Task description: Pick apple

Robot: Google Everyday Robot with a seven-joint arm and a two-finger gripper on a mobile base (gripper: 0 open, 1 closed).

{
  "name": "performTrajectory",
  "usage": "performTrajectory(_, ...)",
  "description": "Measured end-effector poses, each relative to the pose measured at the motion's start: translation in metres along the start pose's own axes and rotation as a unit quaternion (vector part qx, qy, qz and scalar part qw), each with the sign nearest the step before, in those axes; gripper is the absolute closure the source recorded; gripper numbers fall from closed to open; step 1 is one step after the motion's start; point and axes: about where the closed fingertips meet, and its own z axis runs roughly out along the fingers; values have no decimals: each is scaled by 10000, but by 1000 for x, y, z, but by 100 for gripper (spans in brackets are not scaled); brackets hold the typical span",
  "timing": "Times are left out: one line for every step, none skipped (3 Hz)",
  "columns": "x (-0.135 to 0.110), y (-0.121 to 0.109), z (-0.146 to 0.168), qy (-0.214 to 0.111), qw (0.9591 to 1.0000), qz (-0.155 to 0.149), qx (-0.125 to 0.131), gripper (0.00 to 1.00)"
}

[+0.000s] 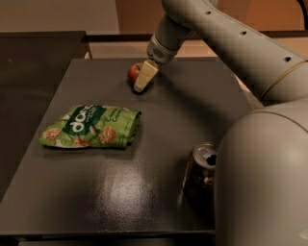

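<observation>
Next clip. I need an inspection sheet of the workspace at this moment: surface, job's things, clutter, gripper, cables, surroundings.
Surface: dark table, glossy, with reflections towards the front edge.
Job's things: apple, red, at the far side of the table, partly hidden by the gripper.
Clutter: green bag lying flat at left centre; can upright at front right, partly hidden by the robot body.
Gripper: gripper low at the apple's right side, overlapping it in this view; arm reaches in from the upper right.
Cables: a dark one at the top right corner, behind the table.
Surroundings: second dark surface to the left; pale wall behind.
</observation>
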Motion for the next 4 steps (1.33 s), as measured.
performTrajectory(-2, 0, 3, -18, 10000, -3, -75, 41)
performTrajectory(-6, 4, 2, -75, 9998, -75, -158, 64)
performTrajectory(-11, 13, -7, -196, 9992, -240, -244, 88)
performTrajectory(-18, 28, -28, -364, 9972, -551, -343, 100)
